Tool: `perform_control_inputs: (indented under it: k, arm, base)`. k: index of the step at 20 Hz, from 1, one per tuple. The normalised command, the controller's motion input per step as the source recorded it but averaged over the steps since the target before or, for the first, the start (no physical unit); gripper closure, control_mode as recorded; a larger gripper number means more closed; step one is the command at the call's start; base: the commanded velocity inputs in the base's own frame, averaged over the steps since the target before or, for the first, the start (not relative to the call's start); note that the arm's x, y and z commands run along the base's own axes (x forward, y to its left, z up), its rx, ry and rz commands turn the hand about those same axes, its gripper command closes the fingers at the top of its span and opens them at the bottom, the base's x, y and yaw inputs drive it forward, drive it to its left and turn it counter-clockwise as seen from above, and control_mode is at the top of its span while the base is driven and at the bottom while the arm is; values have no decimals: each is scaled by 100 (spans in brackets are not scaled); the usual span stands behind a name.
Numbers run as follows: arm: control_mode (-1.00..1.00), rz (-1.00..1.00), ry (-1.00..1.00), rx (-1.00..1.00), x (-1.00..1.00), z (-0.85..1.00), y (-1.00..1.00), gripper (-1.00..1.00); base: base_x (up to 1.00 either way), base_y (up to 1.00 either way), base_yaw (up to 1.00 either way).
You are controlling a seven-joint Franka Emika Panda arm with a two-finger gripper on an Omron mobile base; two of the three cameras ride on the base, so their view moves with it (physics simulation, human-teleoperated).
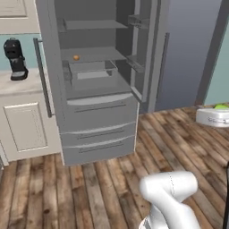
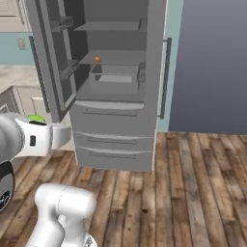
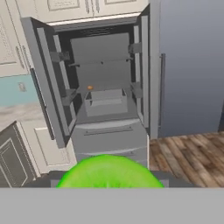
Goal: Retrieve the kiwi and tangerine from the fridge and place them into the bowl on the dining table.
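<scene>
With my claw (image 3: 107, 186) pinching the kiwi (image 3: 107, 173) well back from the open fridge (image 1: 96, 112), where the tangerine (image 1: 76, 57) sits on a middle shelf, I judge I should hold the pinch firm and level while carrying it to the bowl.

The arm (image 2: 62, 207) is glossy white with rounded, tube-like segments; a small dark rectangular mark sits on the segment nearest the hand.

Flat, even rendered light with no glare; the fridge (image 1: 94, 80) interior sits dim, and edges look soft and low-resolution.
</scene>
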Motion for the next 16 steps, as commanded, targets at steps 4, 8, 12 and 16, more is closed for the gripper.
perform_control_inputs:
  k: [4,8,12,16]
  arm:
    - [100,0,0,0,0,0,0,100]
    - [100,0,0,0,0,0,0,100]
    - [100,0,0,0,0,0,0,100]
    - [100,0,0,0,0,0,0,100]
  base:
    - [-1,-18,-33]
    - [-6,-19,-33]
    - [-11,-25,-35]
    - [-10,-31,-38]
